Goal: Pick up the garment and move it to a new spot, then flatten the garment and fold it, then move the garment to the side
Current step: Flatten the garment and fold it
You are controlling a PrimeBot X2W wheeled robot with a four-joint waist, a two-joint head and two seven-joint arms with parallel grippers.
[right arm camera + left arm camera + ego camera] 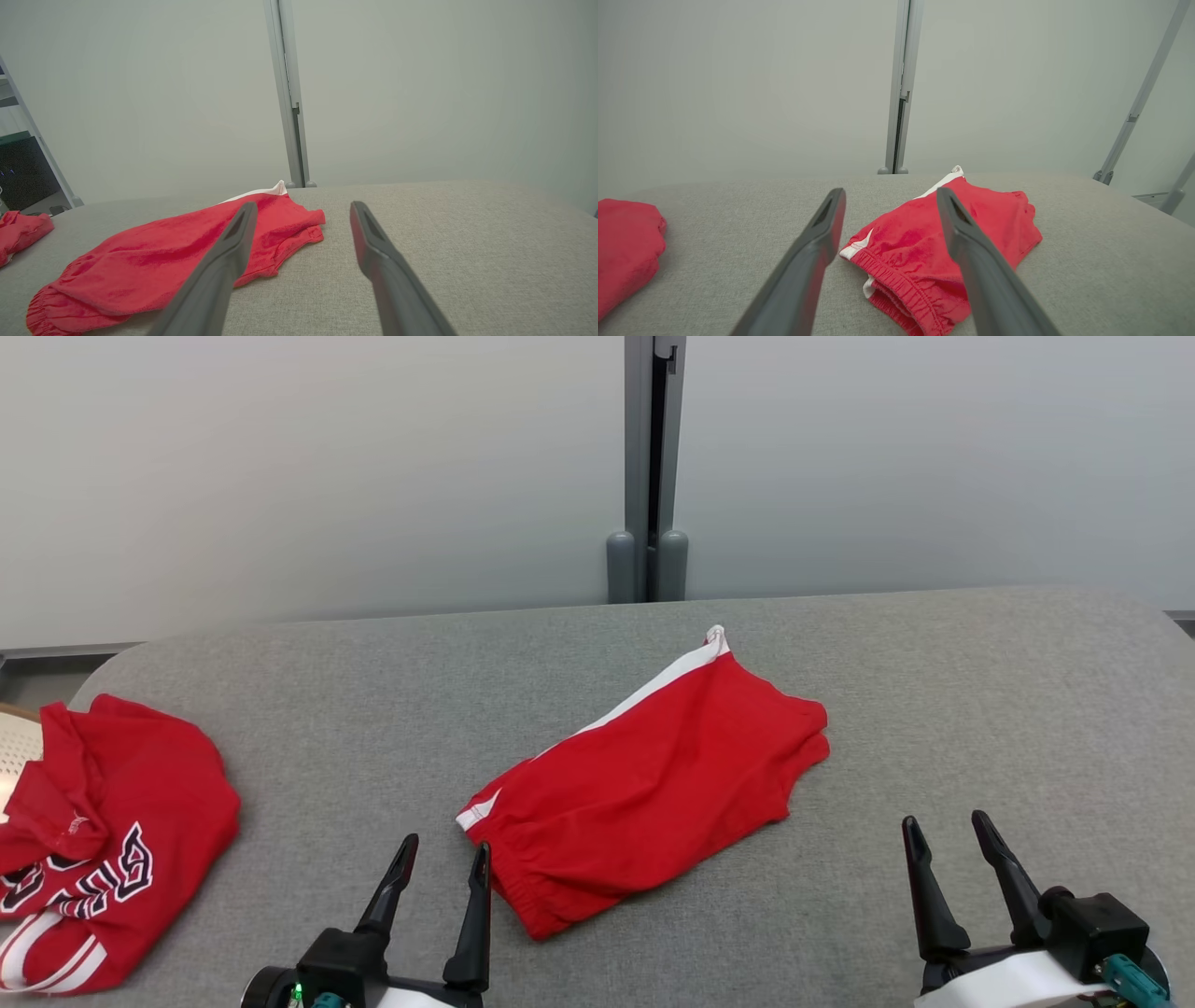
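Shorts (644,793), red, white side stripe: doubled over, lying diagonally at middle of table (980,709), within reach of both arms. Left gripper (446,847): spread, empty, just beside waistband (896,280), likely poised for pickup. Right gripper (945,821): spread, empty, apart from cloth. Jersey (103,840): far left, seemingly set aside.

Grey fabric table (373,728) bears red shorts (644,784) midway, red jersey (112,821) (lettered) at left.

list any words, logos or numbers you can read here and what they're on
red jersey: large black letters edged in white, crumpled and turned sideways, not readable as a word
red jersey: small white mark near the collar, too small to read
red shorts: no text, just a white side stripe
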